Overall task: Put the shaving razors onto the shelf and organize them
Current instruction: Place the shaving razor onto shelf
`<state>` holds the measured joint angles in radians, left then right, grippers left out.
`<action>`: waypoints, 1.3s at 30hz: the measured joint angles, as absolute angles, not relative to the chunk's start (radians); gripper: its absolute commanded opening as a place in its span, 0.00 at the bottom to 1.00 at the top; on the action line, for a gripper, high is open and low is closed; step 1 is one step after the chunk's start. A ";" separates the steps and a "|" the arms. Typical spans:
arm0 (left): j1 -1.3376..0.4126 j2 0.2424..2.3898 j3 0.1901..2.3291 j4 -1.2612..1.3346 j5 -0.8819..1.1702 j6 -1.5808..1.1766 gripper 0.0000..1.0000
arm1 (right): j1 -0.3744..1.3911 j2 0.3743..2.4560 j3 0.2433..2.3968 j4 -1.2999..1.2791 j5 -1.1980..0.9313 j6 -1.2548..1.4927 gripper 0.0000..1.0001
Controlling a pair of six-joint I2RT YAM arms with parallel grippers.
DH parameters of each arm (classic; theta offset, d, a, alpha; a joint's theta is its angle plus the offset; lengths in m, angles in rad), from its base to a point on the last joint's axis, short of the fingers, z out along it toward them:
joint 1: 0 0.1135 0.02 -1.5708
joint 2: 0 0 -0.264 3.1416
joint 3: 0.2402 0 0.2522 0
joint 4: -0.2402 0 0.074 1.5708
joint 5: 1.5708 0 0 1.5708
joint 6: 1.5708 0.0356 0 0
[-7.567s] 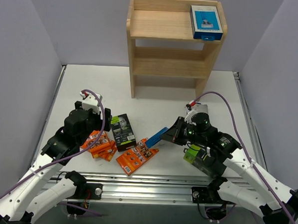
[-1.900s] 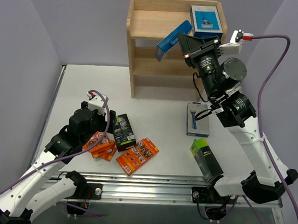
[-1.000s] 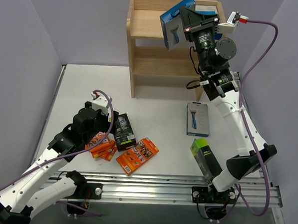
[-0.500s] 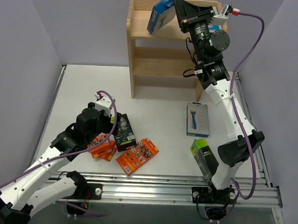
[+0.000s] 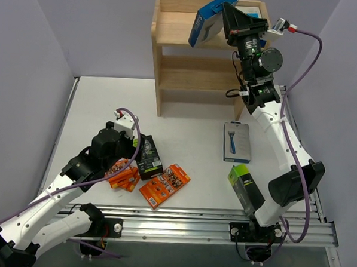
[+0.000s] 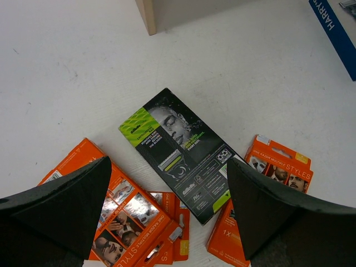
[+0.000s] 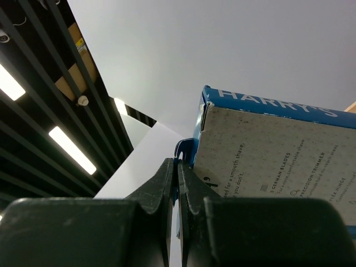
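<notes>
The right tool point(image 5: 227, 21) has carried one blue razor box point(image 5: 209, 21) from the bench point(image 5: 191, 122) up to the top tier of the shelf point(image 5: 172, 27). In the last half second it swung the box a little back toward the right. The box hangs tilted above the tier and is not set down yet. In the wrist view the fingers are pinching its edge tightly. So I think the placing is close, but the box must first be levelled.

The left tool point(image 6: 167, 183) is spread wide and has hardly moved. It hovers over a black-and-lime box point(image 6: 181, 153) and the orange packs point(image 6: 128, 208). A second blue box point(image 5: 237, 141) and another black-and-lime pack point(image 5: 246, 188) wait on the bench.
</notes>
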<state>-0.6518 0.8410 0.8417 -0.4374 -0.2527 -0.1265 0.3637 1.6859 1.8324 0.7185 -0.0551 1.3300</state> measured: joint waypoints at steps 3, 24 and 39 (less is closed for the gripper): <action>-0.657 0.841 0.842 -0.437 -0.253 -0.126 0.94 | 0.359 1.627 1.744 0.739 -0.037 1.338 0.00; -0.660 0.841 0.842 -0.437 -0.253 -0.126 0.94 | 0.389 1.324 1.330 0.679 0.162 1.336 0.00; -0.664 0.841 0.842 -0.437 -0.254 -0.126 0.94 | 0.542 1.347 1.235 0.582 0.362 1.302 0.00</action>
